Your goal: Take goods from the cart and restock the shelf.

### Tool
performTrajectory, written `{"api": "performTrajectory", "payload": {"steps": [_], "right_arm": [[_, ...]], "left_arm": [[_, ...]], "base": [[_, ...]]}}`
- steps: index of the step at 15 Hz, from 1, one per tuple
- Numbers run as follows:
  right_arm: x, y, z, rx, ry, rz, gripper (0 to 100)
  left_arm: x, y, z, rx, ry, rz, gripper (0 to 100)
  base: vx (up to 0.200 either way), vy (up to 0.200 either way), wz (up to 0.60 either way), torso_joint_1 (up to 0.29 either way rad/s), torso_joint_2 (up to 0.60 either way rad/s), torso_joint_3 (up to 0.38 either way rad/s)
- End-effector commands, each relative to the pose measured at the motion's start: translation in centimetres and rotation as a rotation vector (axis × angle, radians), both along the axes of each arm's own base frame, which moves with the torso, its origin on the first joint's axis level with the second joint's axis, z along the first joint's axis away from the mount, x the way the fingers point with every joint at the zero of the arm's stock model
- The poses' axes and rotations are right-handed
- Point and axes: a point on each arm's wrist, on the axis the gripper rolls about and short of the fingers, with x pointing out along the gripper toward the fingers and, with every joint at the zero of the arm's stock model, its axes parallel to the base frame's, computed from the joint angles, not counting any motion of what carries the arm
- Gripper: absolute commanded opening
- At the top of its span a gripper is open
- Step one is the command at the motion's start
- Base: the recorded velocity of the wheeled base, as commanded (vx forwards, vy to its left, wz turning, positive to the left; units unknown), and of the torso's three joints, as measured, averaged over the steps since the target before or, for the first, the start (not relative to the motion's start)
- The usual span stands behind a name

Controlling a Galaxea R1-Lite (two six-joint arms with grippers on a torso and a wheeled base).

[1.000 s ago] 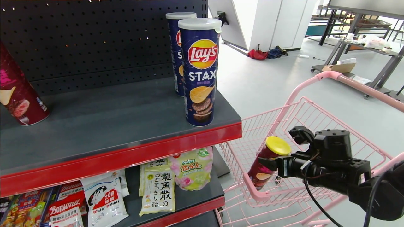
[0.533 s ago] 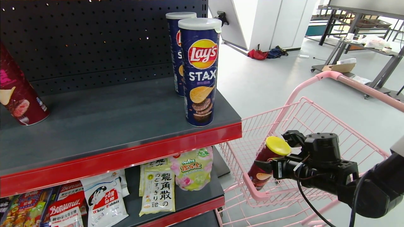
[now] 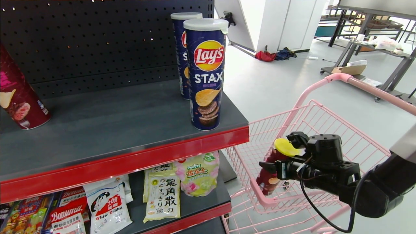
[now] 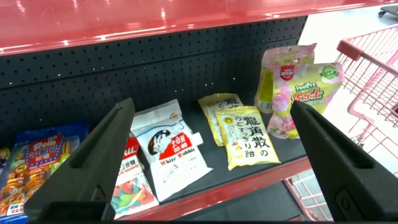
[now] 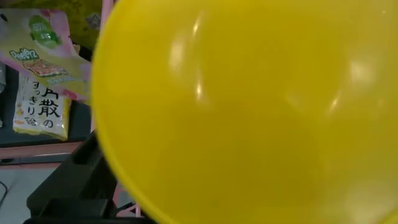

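Observation:
A dark red chip can with a yellow lid [image 3: 286,148] leans in the front corner of the pink cart [image 3: 260,199]. My right gripper [image 3: 280,151] is open around the can's top, one finger on each side just under the lid. The yellow lid [image 5: 249,106] sits very close to the right wrist camera, beside one dark finger [image 5: 68,186]. My left gripper [image 4: 211,155] stands wide open and holds nothing, facing the lower shelf's snack bags [image 4: 171,149]. The top shelf [image 3: 113,130] has two tall blue chip cans [image 3: 206,74] at its right end.
A dark red can [image 3: 16,97] stands at the top shelf's left edge, with bare board between it and the blue cans. Snack bags [image 3: 162,191] fill the lower shelf. The cart handle [image 3: 338,78] rises to the right. Tables stand far behind.
My right gripper has moved only slightly, and its fingers still straddle the can. The can's yellow lid has tipped slightly.

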Motion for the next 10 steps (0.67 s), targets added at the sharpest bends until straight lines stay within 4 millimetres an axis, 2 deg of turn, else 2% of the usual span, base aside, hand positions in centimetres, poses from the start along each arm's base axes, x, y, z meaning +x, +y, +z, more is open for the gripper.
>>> {"api": "performTrajectory", "payload": {"steps": [1, 7, 8, 10], "right_arm": [[0.3, 0.2, -0.2, -0.001, 0.002, -0.002, 0], [0.2, 0.2, -0.5, -0.01, 0.01, -0.009, 0], [-0.2, 0.4, 0.0, -0.017, -0.007, -0.011, 0], [-0.6, 0.7, 2.3, -0.012, -0.079, -0.019, 0]], "left_arm": [[0.0, 0.0, 0.0, 0.0, -0.001, -0.001, 100], [0.0, 0.0, 0.0, 0.0, -0.001, 0.001, 100], [0.0, 0.0, 0.0, 0.0, 0.0, 0.001, 100], [0.0, 0.0, 0.0, 0.0, -0.001, 0.001, 100]], "base": [[0.0, 0.0, 0.0, 0.0, 0.0, 0.0], [0.0, 0.0, 0.0, 0.0, 0.0, 0.0], [0.0, 0.0, 0.0, 0.0, 0.0, 0.0], [0.0, 0.0, 0.0, 0.0, 0.0, 0.0]]}}
